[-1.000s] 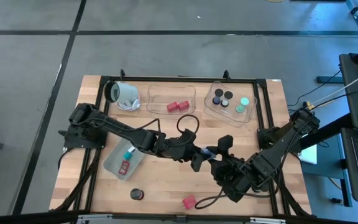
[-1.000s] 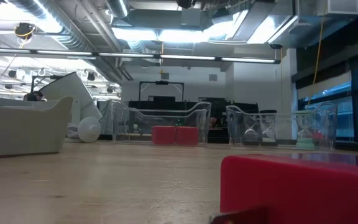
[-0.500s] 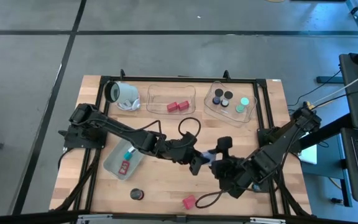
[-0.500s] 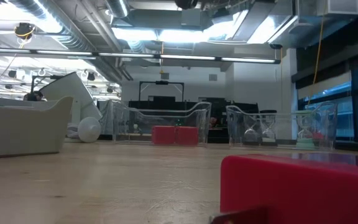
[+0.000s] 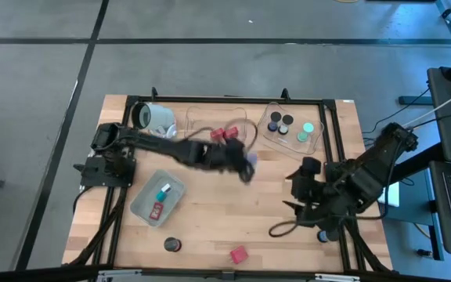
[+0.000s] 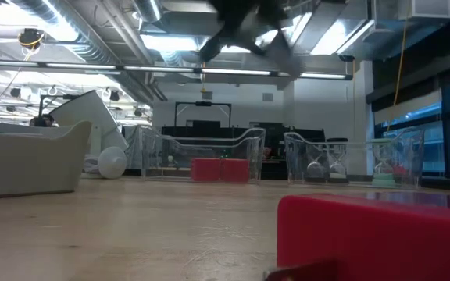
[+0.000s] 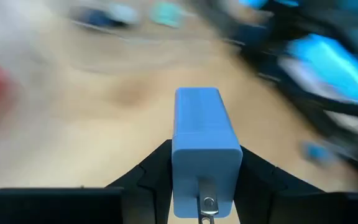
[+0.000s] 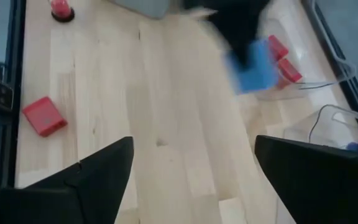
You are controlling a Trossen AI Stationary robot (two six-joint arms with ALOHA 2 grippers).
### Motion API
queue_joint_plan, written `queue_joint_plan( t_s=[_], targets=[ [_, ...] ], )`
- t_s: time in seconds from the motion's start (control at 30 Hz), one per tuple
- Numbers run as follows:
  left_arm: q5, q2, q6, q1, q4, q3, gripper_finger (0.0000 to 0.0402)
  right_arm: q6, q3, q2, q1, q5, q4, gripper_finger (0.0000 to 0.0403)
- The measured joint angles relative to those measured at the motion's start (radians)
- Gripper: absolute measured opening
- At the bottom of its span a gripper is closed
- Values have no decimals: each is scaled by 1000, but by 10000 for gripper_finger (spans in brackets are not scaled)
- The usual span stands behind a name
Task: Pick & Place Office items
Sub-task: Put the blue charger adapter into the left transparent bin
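Pale wood planks form the table, framed by black rails. Above it, the left gripper hangs just beside the middle clear tray, its fingers clamped on a blue block with a metal prong at its near end. Two red blocks lie in that tray. The right gripper sits toward the table's right side, fingers spread wide and holding nothing. Black cylinders and a mint-green disc rest in the right clear tray. Another red block lies near the front edge, a black cylinder well apart from it, near the grey-blue tray.
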State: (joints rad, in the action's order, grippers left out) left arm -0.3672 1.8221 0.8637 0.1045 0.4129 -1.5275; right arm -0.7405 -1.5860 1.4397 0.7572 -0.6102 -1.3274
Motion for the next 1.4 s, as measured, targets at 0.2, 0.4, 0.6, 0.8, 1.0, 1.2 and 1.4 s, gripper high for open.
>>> queue_joint_plan(
  t_s=[0.2,0.4,0.6,0.8,1.0,1.2,1.4],
  targets=[
    [-94,0,-30,-186,206,0,120,-3,0,5,0,-8,-45,329],
    [-53,18,-76,-358,349,-1,120,44,0,6,1,-8,-61,329],
    [-20,37,-93,-433,430,-1,121,74,0,6,-11,-11,-63,329],
    [37,37,-117,-478,492,-1,120,63,0,7,-13,-43,-61,329],
    [100,53,-158,-521,546,64,121,38,0,7,-14,-101,-59,329],
    [131,64,-190,-561,522,131,123,46,0,6,-21,-108,-57,329],
    [171,62,-235,-597,518,131,126,60,0,6,-31,-108,-58,329]
  ],
)
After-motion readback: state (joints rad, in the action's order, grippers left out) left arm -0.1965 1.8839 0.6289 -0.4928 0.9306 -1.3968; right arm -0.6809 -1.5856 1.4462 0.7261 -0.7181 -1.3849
